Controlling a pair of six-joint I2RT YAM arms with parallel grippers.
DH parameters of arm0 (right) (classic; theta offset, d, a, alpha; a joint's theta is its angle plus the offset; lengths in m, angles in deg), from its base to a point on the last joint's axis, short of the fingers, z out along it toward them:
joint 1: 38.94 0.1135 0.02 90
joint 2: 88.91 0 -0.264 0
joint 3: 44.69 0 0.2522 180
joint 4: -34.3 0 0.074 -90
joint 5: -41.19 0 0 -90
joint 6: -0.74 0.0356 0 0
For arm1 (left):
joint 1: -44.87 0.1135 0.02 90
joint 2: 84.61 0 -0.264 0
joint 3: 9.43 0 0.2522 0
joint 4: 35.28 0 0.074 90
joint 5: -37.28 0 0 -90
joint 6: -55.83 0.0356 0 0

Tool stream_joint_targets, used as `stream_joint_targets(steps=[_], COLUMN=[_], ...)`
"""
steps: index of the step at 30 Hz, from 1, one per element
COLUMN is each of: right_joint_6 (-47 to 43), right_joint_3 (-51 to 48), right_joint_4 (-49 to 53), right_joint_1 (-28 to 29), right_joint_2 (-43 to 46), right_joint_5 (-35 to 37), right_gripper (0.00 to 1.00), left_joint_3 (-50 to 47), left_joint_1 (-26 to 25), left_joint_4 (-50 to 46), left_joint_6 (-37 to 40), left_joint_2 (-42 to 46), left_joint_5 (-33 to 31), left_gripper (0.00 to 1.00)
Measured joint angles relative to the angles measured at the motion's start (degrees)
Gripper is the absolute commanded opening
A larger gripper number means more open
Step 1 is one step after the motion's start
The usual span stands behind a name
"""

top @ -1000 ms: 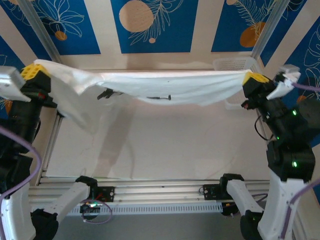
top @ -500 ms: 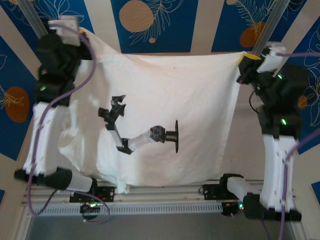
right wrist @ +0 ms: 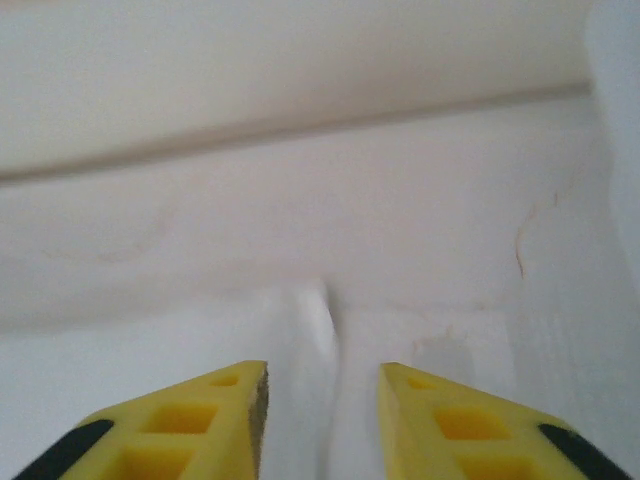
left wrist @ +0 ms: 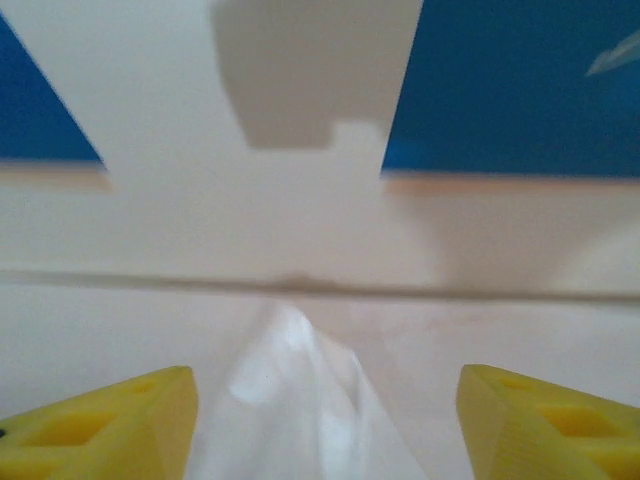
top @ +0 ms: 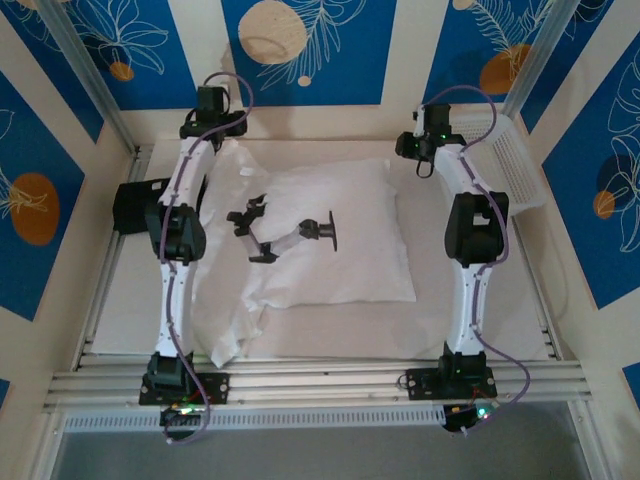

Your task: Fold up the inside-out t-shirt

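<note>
The inside-out t-shirt (top: 340, 235) lies spread flat on the table, white, with a sleeve and rumpled cloth trailing off its left side toward the front. Both arms reach to the table's far end. My left gripper (top: 215, 128) is at the shirt's far left corner. In the left wrist view this gripper (left wrist: 325, 430) is open wide, and a loose peak of the shirt (left wrist: 290, 400) lies between its yellow fingers (left wrist: 110, 425), apart from both. My right gripper (top: 412, 148) is at the far right corner. Its jaws (right wrist: 322, 420) stand apart over a thin ridge of the shirt (right wrist: 305, 330).
A print of a jointed robot arm shows on the middle of the shirt in the top view. A white basket (top: 512, 165) stands at the far right. A black object (top: 135, 205) sits beside the left arm's elbow. The patterned blue back wall (top: 300, 50) rises right behind the grippers.
The shirt, held up stretched between both shut grippers, has been swung forward and laid flat on the table. Both grippers have come down at the far edge and opened, letting the corners go.
</note>
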Motion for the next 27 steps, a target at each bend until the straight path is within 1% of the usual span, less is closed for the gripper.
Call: stream_joint_targets(steps=[1, 2, 3, 5, 7, 9, 10, 13, 16, 19, 22, 27], right_joint_6=[0.15, 0.42, 0.72, 2.03, 3.80, 5.53, 6.49, 8.81, 10.58, 11.76, 12.55, 13.11], right_joint_3=[-0.76, -2.49, -5.75, -14.78, -24.33, -33.03, -37.70, -47.56, -54.01, -58.62, -61.64, -62.69], right_joint_4=[1.68, 2.03, 2.23, 3.08, 3.78, 4.28, 4.68, 6.95, 9.90, 12.39, 13.64, 13.16], right_joint_1=[0.20, 0.44, 0.68, 1.11, 1.90, 3.02, 3.56, 4.61, 3.91, 3.26, 3.13, 3.48], right_joint_2=[0.63, 2.05, 4.76, 12.55, 21.64, 29.59, 33.46, 39.76, 40.96, 40.96, 40.96, 39.71], right_joint_5=[0.22, 0.31, 0.28, -0.20, -0.94, -1.29, -1.46, -2.03, -0.79, 0.46, 0.76, -1.27], right_gripper=[0.43, 0.44, 0.45, 0.47, 0.49, 0.50, 0.51, 0.51, 0.52, 0.53, 0.52, 0.48], left_joint_3=[-1.70, -5.38, -11.76, -27.78, -47.58, -63.30, -70.60, -85.44, -95.84, -102.40, -106.36, -109.28], left_joint_1=[0.02, 0.00, -0.02, -0.15, -0.20, -0.31, -0.42, -1.55, -4.59, -7.80, -9.62, -9.79], left_joint_4=[-1.18, -1.05, -0.17, 2.78, 9.01, 15.32, 18.69, 25.35, 27.56, 25.57, 21.66, 14.45], left_joint_6=[-0.68, -1.44, -2.25, -4.46, -7.82, -11.56, -13.53, -17.86, -20.17, -21.05, -21.05, -20.50], left_joint_2=[0.85, 3.04, 6.86, 17.00, 30.51, 42.80, 48.83, 61.79, 70.55, 76.89, 82.62, 88.91], left_joint_5=[0.59, 1.31, 2.27, 4.50, 7.50, 10.29, 11.78, 14.25, 14.43, 13.51, 11.85, 9.38], left_gripper=[0.75, 0.76, 0.76, 0.77, 0.77, 0.77, 0.77, 0.77, 0.77, 0.77, 0.77, 0.78])
